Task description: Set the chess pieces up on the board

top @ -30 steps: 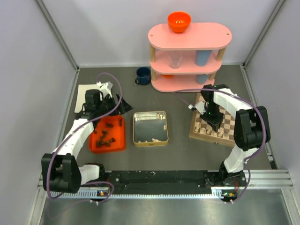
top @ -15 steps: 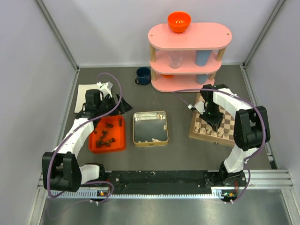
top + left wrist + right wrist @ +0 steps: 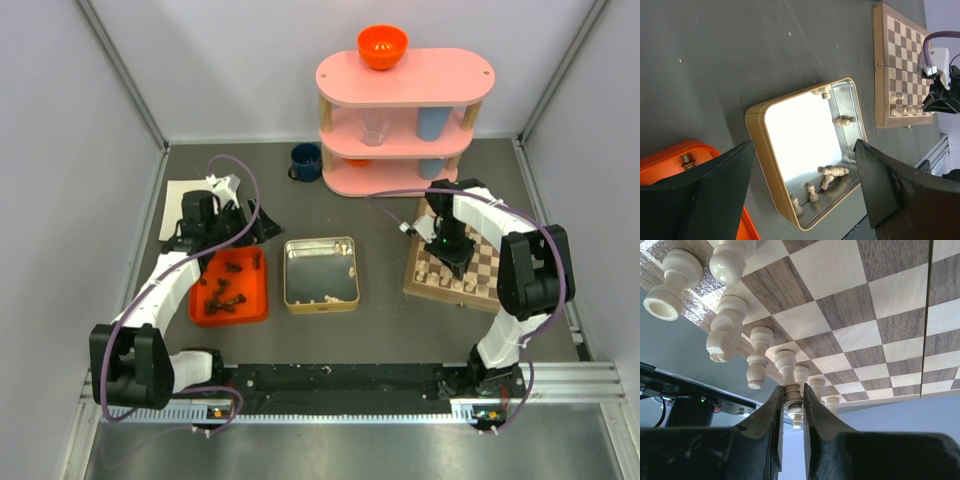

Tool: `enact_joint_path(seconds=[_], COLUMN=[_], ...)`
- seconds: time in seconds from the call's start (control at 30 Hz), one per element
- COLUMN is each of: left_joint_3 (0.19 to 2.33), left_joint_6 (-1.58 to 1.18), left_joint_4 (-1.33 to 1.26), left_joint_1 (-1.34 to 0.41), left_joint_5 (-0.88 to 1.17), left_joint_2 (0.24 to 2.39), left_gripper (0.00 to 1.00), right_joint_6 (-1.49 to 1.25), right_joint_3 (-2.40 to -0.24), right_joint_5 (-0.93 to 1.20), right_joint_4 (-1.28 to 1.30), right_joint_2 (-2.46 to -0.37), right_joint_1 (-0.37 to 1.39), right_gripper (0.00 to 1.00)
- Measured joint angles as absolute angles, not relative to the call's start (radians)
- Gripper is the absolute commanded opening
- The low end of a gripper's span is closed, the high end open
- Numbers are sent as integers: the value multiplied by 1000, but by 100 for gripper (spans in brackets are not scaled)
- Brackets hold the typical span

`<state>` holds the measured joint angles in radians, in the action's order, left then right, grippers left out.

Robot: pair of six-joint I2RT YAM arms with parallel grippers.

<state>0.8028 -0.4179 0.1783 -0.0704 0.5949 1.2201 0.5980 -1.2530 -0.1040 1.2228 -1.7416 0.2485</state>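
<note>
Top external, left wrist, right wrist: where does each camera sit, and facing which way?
Top external: overhead behind the bases, looking down; left arm and right arm show.
Left wrist: on that arm, faces silver tin past open left fingers.
Right wrist: skims chessboard; right fingers pinch cream chess piece.
All share the chessboard.

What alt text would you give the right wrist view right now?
The right fingers are shut on a cream piece, in line with a row of cream pieces along the board's edge.
</note>
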Motion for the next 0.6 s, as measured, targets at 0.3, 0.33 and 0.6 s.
enact_joint_path(seconds=[0.3,0.33,0.6], left_joint_3=[802,802,802], left_joint_6=[-419,-419,-421], left_joint_4=[178,178,176], left_joint_1=[-66,-66,-66], left_joint_5=[603,606,610], left_joint_2=[1220,1220,1221], left_gripper=[86,86,86], right_joint_6=[598,598,598], right_joint_3=[-1253,-1253,-1253], right_joint_5=[-92,-90,-84], right_joint_4=[1223,1223,1224], right_joint_2=[-1742,-1742,-1742], right_joint_1=[255,255,255], right_gripper=[25,25,26])
